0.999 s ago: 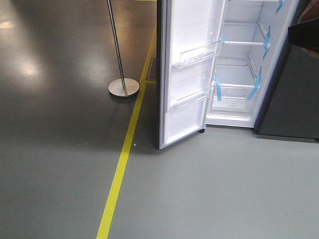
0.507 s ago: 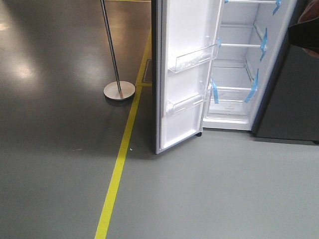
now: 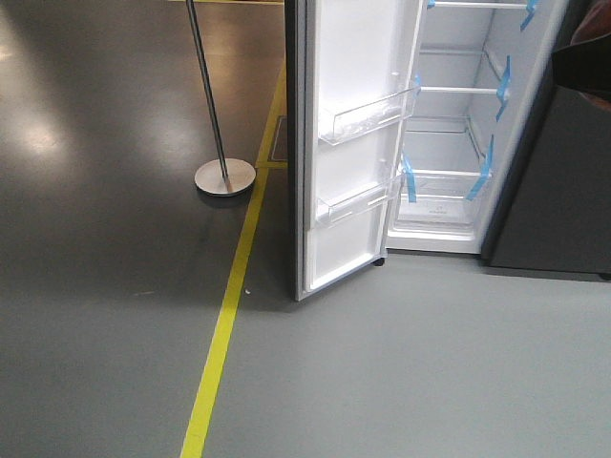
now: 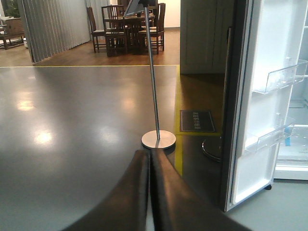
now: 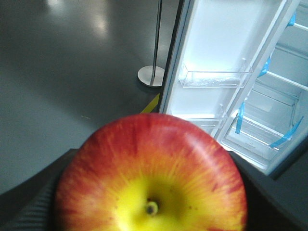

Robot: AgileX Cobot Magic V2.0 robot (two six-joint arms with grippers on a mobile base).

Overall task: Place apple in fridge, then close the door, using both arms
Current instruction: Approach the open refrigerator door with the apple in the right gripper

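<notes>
The right gripper (image 5: 150, 202) clamps the round red-yellow apple (image 5: 151, 168) for the tall white-lined fridge (image 3: 456, 62); the left gripper (image 4: 148, 159), closed and empty, seems reserved for its narrow grey door (image 3: 353, 67).

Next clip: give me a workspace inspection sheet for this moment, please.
Surface: grey floor, with a yellow line running past the door.
Job's things: apple held, not yet in the fridge; fridge open, blue tape on its shelves; door swung wide open.
Clutter: pole stand left of the door.
Grippers: right gripper jaws shut on the apple; left gripper jaws shut, empty.
Cables: nothing seen.
Surroundings: chairs around a table far behind.
</notes>
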